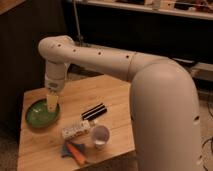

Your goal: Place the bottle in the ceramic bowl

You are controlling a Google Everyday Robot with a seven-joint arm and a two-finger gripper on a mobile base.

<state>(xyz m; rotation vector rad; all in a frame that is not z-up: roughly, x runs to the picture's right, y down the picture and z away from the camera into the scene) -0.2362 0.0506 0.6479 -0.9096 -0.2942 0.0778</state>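
One end effector (52, 103) hangs over the ceramic bowl (35, 116).
Whether it is open or closed cannot be told. The bottle (75, 131) lies on the surface (112, 95), between the bowl and a white cup (100, 136).

Jaws over ceramic bowl (36, 115); cup (100, 135) well apart

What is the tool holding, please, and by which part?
Nothing: the tool hangs empty over the ceramic bowl; the bottle lies on the surface.
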